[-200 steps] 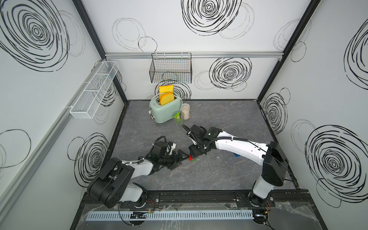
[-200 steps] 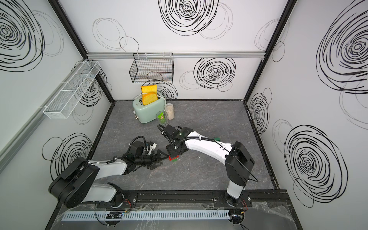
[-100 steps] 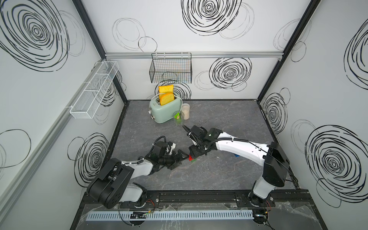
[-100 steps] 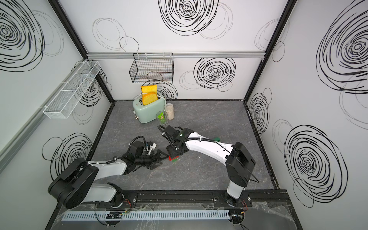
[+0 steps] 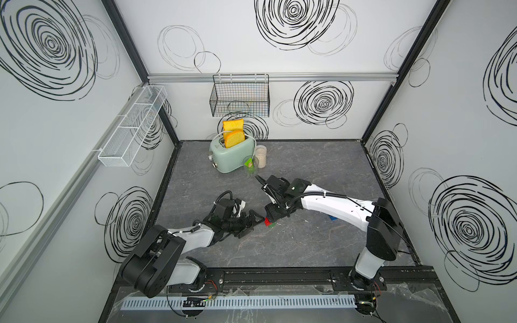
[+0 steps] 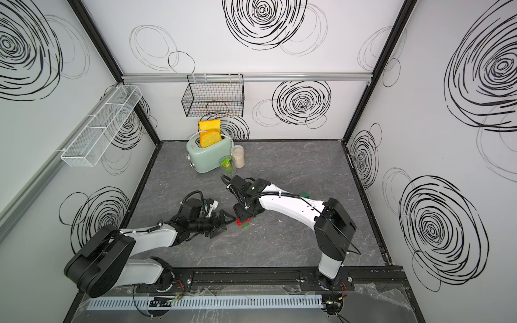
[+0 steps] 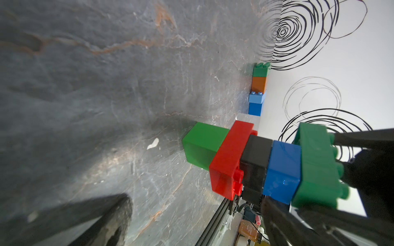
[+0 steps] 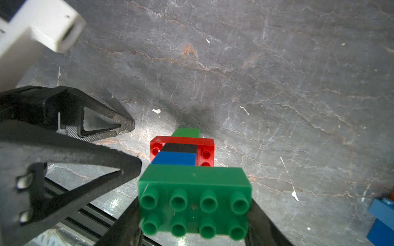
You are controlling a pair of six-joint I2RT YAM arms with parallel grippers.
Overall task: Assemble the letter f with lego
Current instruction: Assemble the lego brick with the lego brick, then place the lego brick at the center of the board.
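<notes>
Green-topped lego stack [image 7: 255,161] stands upright, right gripper [image 5: 275,214] clamping it, left gripper [image 8: 133,144] spread.

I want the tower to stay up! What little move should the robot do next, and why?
Probably slide the left gripper forward a little, so its open jaws go around the red brick and steady the tower. The right gripper pinches only the top green brick, and the left tips sit just beside it.
</notes>
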